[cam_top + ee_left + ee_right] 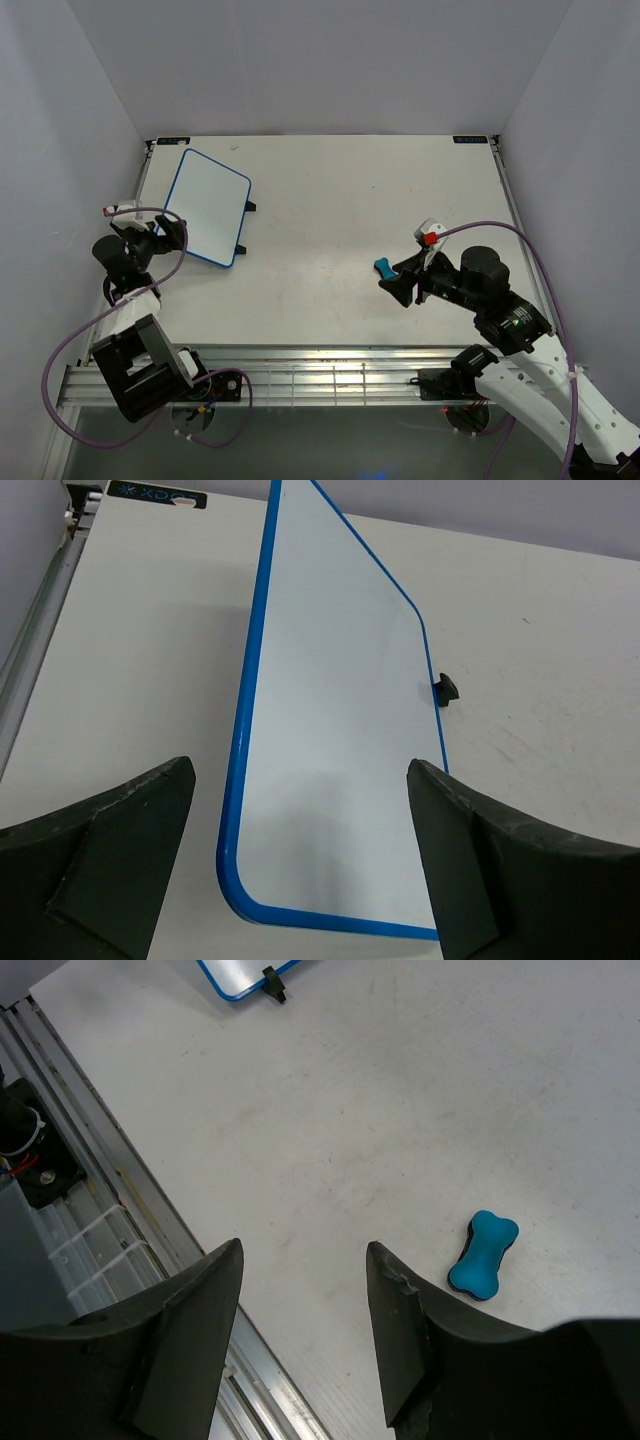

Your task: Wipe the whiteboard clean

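The whiteboard (208,207) lies flat at the table's far left, white with a blue rim, and I see no marks on it. In the left wrist view the whiteboard (330,720) fills the middle. My left gripper (171,232) is open and empty at the board's near left edge; in its own view the gripper (300,780) straddles the board's near corner above it. The blue bone-shaped eraser (383,267) lies on the table right of centre. My right gripper (400,284) is open and empty just beside it; in its own view the eraser (484,1254) lies right of the gripper (304,1252).
Two small black feet (250,207) stick out from the board's right edge; one shows in the left wrist view (446,689). The white piece with a red end (108,210) by the left wall is part of my left gripper. A metal rail (320,365) runs along the near table edge. Walls enclose the table.
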